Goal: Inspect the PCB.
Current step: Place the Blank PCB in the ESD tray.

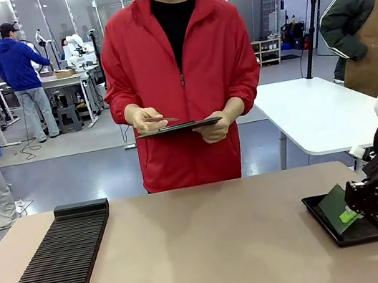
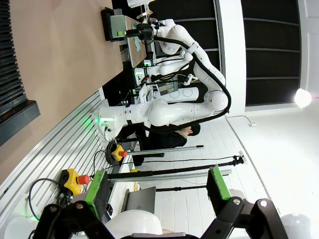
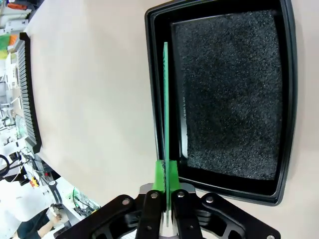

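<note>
**A:** What's around? Long black slotted rack (image 1: 51, 270) at the table's left; a person in a red jacket (image 1: 177, 63) at the far side holds a grey clipboard (image 1: 179, 126).

**B:** And the black tray (image 1: 367, 231) on the right, foam-lined. The right gripper (image 1: 352, 213) is pinched tight on the PCB (image 1: 336, 205), tilted over the tray.

**A:** Right wrist view shows the board edge-on along the tray's rim.

**B:** Left gripper (image 2: 157, 186) is spread wide, holding nothing.

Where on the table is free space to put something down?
The wide bare tabletop between the ribbed black rack on the left and the black tray on the right is free, up to the far edge. It is crowded at the tray, where the right gripper holds the PCB tilted.
</note>
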`<state>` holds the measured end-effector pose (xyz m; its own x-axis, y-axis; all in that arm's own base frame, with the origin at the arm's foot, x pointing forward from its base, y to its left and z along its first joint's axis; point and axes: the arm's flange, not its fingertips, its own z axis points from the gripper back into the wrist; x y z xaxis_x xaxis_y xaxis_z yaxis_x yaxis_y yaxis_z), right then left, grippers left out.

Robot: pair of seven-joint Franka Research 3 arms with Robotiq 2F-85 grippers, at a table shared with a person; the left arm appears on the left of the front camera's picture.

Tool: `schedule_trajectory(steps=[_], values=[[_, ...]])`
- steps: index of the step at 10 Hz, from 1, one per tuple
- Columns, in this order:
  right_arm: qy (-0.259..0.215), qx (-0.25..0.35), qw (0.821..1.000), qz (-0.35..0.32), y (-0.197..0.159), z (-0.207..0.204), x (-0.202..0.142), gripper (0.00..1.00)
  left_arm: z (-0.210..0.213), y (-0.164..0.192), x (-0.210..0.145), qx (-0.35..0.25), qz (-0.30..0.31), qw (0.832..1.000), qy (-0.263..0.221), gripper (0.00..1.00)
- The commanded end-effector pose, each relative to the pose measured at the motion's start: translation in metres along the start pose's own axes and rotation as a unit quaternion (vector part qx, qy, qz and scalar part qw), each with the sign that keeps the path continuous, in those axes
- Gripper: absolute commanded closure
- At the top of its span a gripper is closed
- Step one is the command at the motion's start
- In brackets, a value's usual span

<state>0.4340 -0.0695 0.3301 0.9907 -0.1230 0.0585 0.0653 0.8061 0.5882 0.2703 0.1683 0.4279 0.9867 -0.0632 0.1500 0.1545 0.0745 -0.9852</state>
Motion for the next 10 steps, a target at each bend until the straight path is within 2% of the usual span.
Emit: schedule_trajectory(steps=[1, 4, 5, 6, 7, 8, 9, 10], values=[[-0.013, -0.012, 1.0, 0.005, 0.0003, -0.0044, 0.011, 0.97, 0.002, -0.0015, 0.001, 0.002, 0.001, 1.0, -0.001, 0.0], [-0.016, -0.002, 1.0, 0.002, 0.0013, -0.0042, 0.0169, 0.97, 0.002, -0.0015, 0.001, 0.002, 0.001, 1.0, -0.001, 0.0], [-0.017, -0.003, 1.0, 0.003, 0.0021, -0.0048, 0.0176, 0.92, 0.002, -0.0015, 0.001, 0.002, 0.001, 1.0, -0.001, 0.0], [-0.019, -0.01, 1.0, 0.003, 0.002, -0.0054, 0.0188, 0.82, 0.002, -0.0015, 0.001, 0.002, 0.001, 1.0, -0.001, 0.0], [-0.022, -0.017, 1.0, 0.001, 0.0013, -0.0058, 0.0186, 0.59, 0.002, -0.0015, 0.001, 0.002, 0.001, 1.0, -0.001, 0.0], [-0.032, -0.027, 0.999, -0.002, 0.0005, -0.005, 0.0188, 0.5, 0.002, -0.0015, 0.001, 0.002, 0.001, 1.0, -0.001, 0.0], [-0.037, -0.034, 0.999, -0.009, -0.0008, -0.0052, 0.0183, 0.26, 0.002, -0.0015, 0.001, 0.002, 0.001, 1.0, -0.001, 0.0], [-0.04, -0.035, 0.999, -0.01, -0.0014, -0.0045, 0.0171, 0.17, 0.002, -0.0015, 0.001, 0.002, 0.001, 1.0, -0.001, 0.0]])
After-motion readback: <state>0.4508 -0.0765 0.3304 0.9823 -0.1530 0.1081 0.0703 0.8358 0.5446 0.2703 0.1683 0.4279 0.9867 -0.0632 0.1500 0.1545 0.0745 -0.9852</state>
